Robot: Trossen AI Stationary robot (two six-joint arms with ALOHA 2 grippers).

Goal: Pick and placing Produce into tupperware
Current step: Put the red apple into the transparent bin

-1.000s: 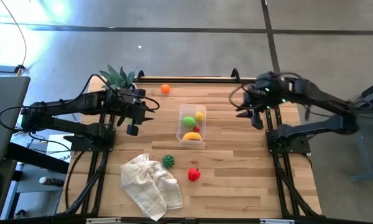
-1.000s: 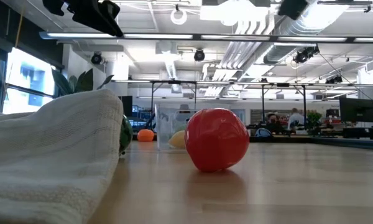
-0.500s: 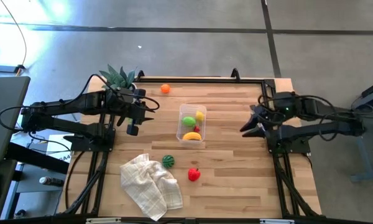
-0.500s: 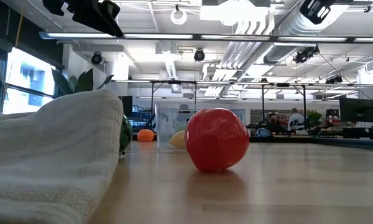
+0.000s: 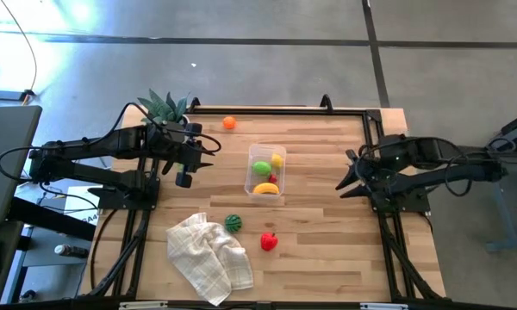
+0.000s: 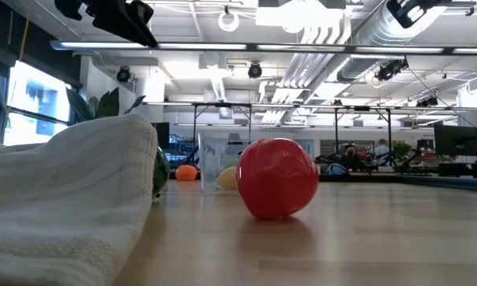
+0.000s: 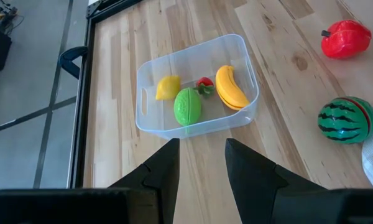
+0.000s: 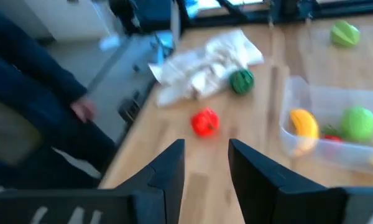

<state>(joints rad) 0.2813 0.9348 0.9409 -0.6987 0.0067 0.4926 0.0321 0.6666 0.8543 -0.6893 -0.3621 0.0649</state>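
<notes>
The clear tupperware stands mid-table and holds a yellow banana, a green piece, a yellow piece and a small red piece. On the wood lie an orange ball at the far side, a striped melon and a red piece nearer. My left gripper hovers open left of the tub. My right gripper hangs open near the table's right edge, with nothing between its fingers.
A white checked cloth lies crumpled at the near left, beside the melon. A spiky green plant stands at the far left corner. A person's dark sleeve and hand show beyond the table's near edge. Bare wood lies between the tub and my right gripper.
My right gripper has drawn back toward the table's right edge and sunk lower. It has tipped from pointing down to pointing more level toward the tub. Most of this came in the first half second. The produce and the tub have kept still.
</notes>
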